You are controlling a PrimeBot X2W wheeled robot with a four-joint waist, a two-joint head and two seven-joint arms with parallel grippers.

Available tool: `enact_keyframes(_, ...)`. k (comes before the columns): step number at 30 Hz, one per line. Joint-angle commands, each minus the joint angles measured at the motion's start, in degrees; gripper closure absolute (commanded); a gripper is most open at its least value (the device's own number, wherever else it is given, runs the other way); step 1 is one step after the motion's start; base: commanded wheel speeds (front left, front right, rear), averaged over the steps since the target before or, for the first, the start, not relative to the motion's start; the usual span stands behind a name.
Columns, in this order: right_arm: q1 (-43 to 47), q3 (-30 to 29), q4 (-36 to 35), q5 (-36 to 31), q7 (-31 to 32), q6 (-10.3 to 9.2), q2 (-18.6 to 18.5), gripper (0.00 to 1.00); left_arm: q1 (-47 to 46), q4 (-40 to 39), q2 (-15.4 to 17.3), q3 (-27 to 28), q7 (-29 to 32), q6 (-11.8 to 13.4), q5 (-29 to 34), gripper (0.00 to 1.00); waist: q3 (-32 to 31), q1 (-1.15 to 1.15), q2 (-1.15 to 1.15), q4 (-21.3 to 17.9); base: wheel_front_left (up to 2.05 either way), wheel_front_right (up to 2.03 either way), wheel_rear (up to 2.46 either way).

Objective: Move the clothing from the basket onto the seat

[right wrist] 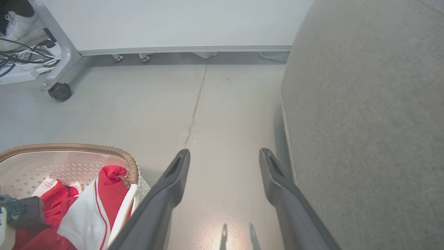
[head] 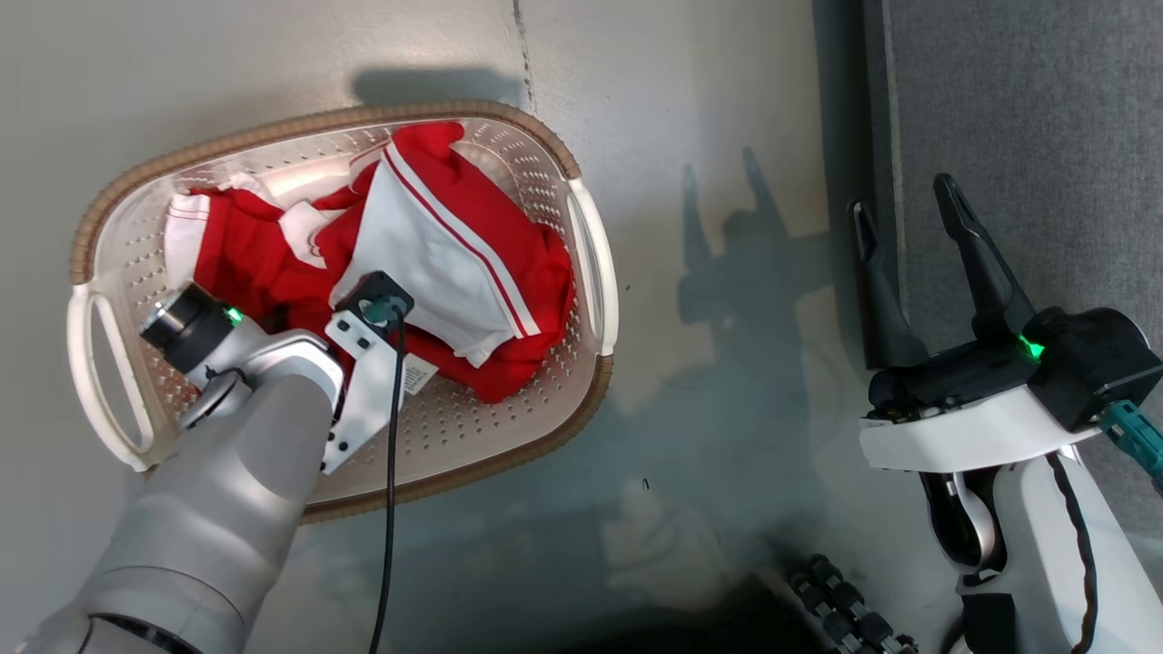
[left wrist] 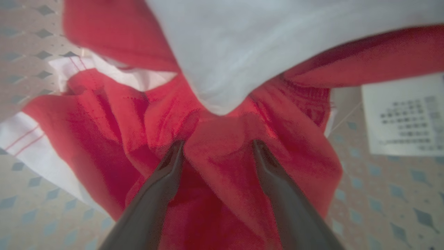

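Your left gripper (left wrist: 216, 146) is down inside the basket (head: 318, 121), fingers spread wide and tips pressed into the red and white clothing (head: 454, 254); a fold of red cloth bulges between them, unclamped. All the clothing lies heaped in the basket, which stands on the floor (head: 681, 91). Your right gripper (head: 901, 202) hangs released and holds nothing, well to the right of the basket, between the basket and the grey seat (head: 1027, 136), its fingers pointing away from you.
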Motion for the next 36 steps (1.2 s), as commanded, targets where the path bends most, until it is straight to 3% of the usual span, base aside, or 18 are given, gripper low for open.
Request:
enact_keyframes(1,-0.87,0.20,-0.13,0.19,-0.28,0.09,-0.07,0.00,-1.37,0.04,0.71,-0.16,0.36,0.52,0.29,0.00,1.12,0.00,0.00,-0.81,0.00,0.00,0.00)
enact_keyframes(15,-2.83,2.39,-1.34,3.15,-0.28,0.09,-0.04,0.00,-3.50,0.10,4.09,-0.92,5.53,0.81,-0.82,0.00,5.70,0.00,0.00,-4.01,0.00,0.00,0.00)
enact_keyframes(16,-2.87,2.44,-1.39,3.20,-0.28,0.09,-0.05,0.00,-3.56,0.11,4.23,-0.84,5.65,0.78,-1.02,0.53,5.81,0.00,0.00,-4.10,0.00,0.00,0.00)
enact_keyframes(17,-2.92,2.49,-1.40,3.29,-0.28,0.09,-0.05,0.00,-3.53,0.11,4.36,-0.80,5.93,0.89,-1.15,0.90,5.90,0.00,0.00,-4.19,0.00,0.00,0.00)
enact_keyframes(18,-3.08,2.54,-1.40,3.30,-0.28,0.09,-0.04,0.00,-3.48,0.11,4.45,-0.84,6.05,0.88,-1.34,1.00,5.94,0.00,0.00,-4.26,0.00,0.00,0.00)
enact_keyframes(36,-3.68,2.34,-2.31,2.97,-0.29,0.09,-0.07,0.00,0.08,0.09,4.95,-0.93,2.94,0.54,-4.55,1.00,0.29,0.00,0.00,-3.91,0.00,0.00,0.00)
